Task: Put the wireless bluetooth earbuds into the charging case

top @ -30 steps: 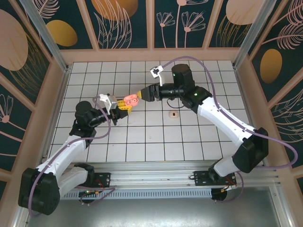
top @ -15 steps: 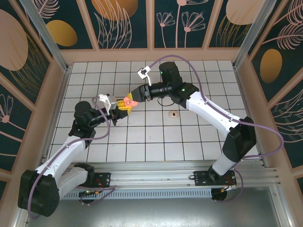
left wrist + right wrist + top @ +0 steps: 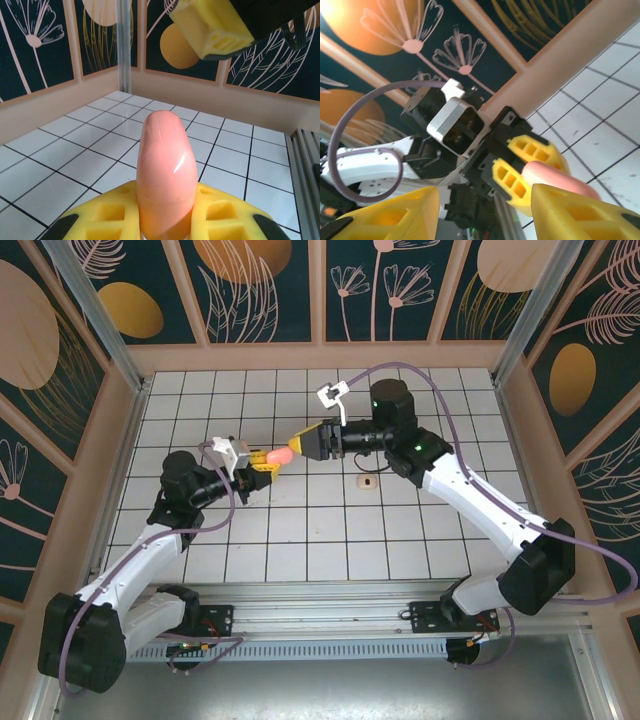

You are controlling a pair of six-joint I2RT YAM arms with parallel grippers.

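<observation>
Coral-pink rounded plastic charging case is held up off the white gridded table, a little left of centre and toward the far half. The left gripper pinches its left end. In the left wrist view that gripper's 2 yellow, hollow-celled fingers press on either side of the case. The case rises between them edge-on as a smooth, glossy shell. From this angle I cannot tell how its lid stands.

The right gripper reaches in from the right and sits just beside the free end of the case. In the right wrist view its 2 yellow fingers are spread wide with nothing gripped between them, and the case shows beyond the gap. The left wrist view shows 1 of those fingers up high, apart from the tip of the case.

A flat beige rounded plate with a dark hole in its middle lies on the table. It is right of centre, near the right arm's forearm and well apart from the case.

Dark teal wall panels painted with peach flowers stand behind the far edge.
</observation>
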